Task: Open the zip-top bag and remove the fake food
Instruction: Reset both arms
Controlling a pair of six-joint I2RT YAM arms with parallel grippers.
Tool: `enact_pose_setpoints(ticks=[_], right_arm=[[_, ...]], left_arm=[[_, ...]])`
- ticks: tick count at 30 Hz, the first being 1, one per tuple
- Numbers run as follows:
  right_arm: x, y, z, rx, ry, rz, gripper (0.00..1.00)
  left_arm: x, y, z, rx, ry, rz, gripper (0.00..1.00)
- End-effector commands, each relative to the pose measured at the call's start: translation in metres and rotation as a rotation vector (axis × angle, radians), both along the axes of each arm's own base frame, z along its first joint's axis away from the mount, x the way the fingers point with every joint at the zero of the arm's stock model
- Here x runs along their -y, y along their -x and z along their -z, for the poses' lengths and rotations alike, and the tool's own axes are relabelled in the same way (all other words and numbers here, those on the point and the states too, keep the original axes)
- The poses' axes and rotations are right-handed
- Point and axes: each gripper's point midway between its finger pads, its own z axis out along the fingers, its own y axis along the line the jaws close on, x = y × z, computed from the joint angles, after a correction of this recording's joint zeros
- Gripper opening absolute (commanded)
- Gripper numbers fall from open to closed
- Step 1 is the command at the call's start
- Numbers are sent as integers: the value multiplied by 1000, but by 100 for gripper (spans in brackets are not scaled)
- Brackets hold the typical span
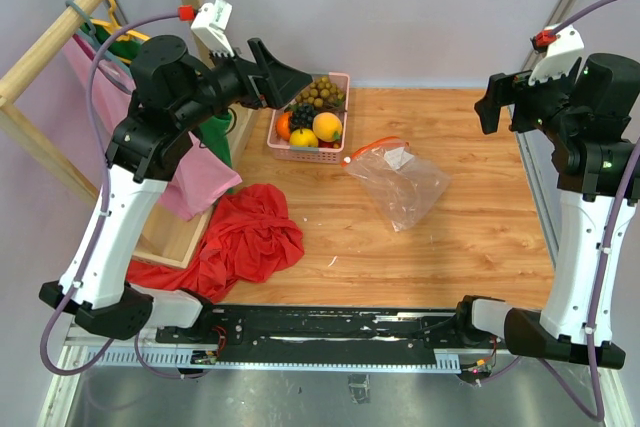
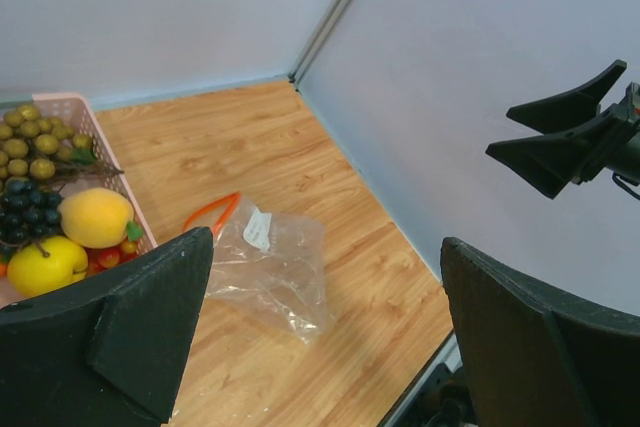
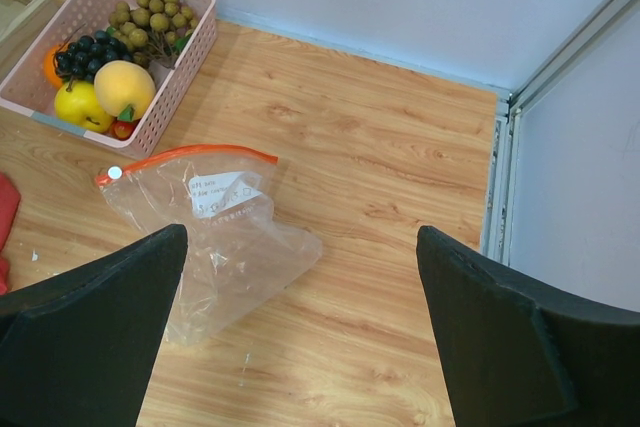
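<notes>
Both tools up off the desk (image 1: 470,237), jaws wide apart, holding nothing: left tool (image 2: 326,241), right tool (image 3: 300,232). Zip-top bag (image 1: 400,185) lies mid-desk, just right of pink basket (image 1: 305,156) w/ fake food (image 1: 315,117) inside.

Pale grey walls (image 1: 400,7) around wooden tabletop (image 1: 450,237)

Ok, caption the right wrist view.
Open right gripper overlooking the zip-top bag; fake food in the pink basket.
</notes>
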Motion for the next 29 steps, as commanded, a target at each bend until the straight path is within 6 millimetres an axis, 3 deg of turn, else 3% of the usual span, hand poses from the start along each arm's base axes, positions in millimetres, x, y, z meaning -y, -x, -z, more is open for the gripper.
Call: enact_pose_setpoints(ticks=[1,29], right_arm=[[-2,1,-8,36,-1,9,99],[-4,0,-9,47,-28,11,99]], left_arm=[[-4,7,-9,33,25,11,99],[-5,7,-1,13,36,6,99]])
